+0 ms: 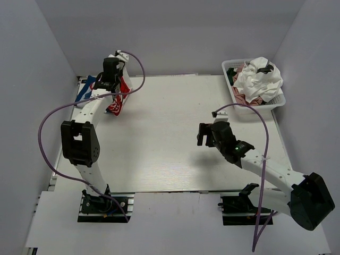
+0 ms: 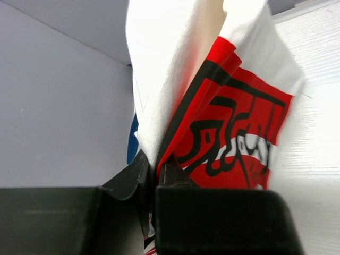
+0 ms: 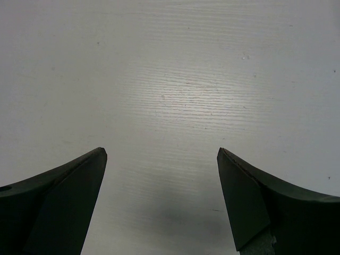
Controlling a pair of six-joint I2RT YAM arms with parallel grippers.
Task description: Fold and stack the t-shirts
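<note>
My left gripper is at the far left of the table, shut on the white t-shirt with the red logo print, which hangs folded from it. In the left wrist view my left gripper pinches the cloth's edge, and the red and black print shows right of the middle. The blue t-shirt lies under and left of it, a sliver also showing in the left wrist view. My right gripper is open and empty over bare table. More t-shirts, white and dusty-pink, are piled in the basket.
The white plastic mesh basket stands at the far right corner. Grey walls close in on the left, back and right. Purple cables loop from both arms.
</note>
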